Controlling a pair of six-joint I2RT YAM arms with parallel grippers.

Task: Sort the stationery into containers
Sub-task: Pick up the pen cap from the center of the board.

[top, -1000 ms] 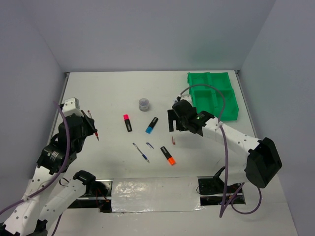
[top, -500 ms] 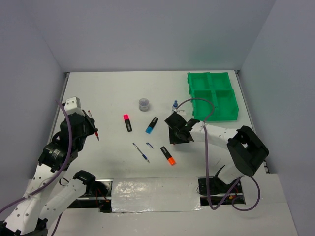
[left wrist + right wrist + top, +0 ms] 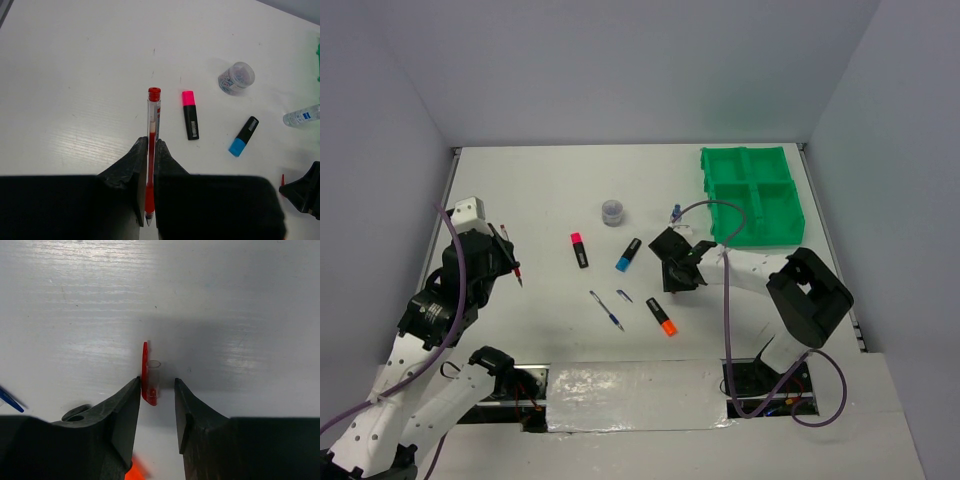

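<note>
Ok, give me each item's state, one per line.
Left hand, shut on red pen.
Right hand, open, astride red cap.
Red cap, lying flat, ungripped.
Bottle, capped, upright.
Pink highlighter, capped, flat.
Blue highlighter, capped, flat.
Orange highlighter, capped, flat.
Green tray, empty.

Nothing readable; labels on pink highlighter (image 3: 190, 121) and bottle (image 3: 303, 116) are blurred.
</note>
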